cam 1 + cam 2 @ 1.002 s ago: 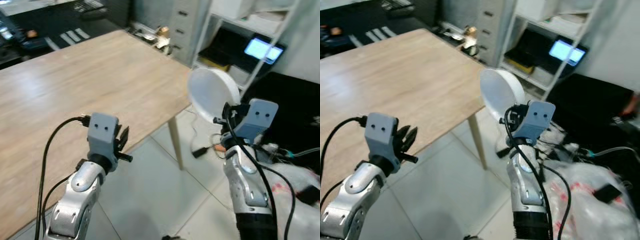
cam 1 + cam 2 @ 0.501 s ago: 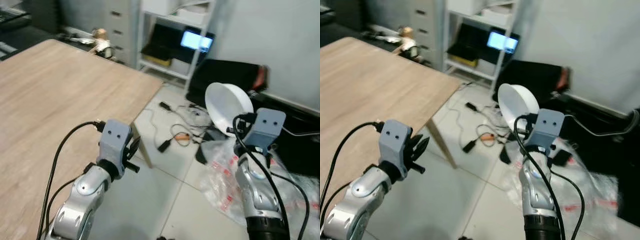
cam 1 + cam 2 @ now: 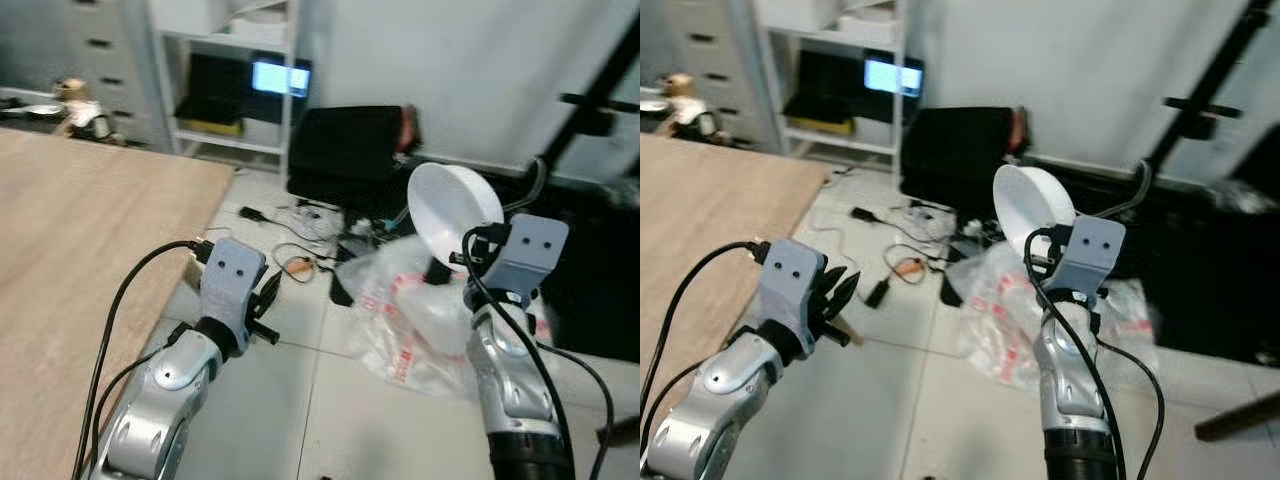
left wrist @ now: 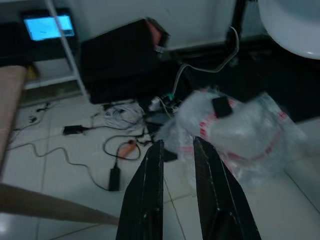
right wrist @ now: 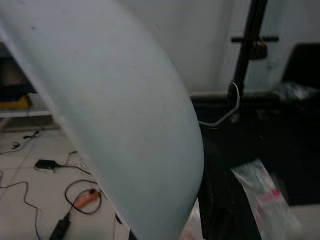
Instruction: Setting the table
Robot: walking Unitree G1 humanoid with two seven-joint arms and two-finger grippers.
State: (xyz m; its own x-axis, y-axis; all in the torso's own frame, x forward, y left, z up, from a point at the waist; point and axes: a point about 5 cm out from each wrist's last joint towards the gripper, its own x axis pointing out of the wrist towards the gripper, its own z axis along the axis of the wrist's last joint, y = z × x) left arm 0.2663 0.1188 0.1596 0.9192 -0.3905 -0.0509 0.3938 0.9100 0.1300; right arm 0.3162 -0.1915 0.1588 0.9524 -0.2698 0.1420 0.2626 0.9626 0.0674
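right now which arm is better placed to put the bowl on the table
Right, probably. The right gripper already holds the white bowl, tilted on edge. The left gripper is empty, though nearer the wooden table, which lies off to the robot's left, so the right arm must first swing over.

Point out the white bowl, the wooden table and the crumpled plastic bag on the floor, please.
white bowl (image 3: 450,208), left eye view, on its inner surface.
wooden table (image 3: 70,230), left eye view, on the bare top.
plastic bag (image 3: 405,310), left eye view, on the crumpled clear film.
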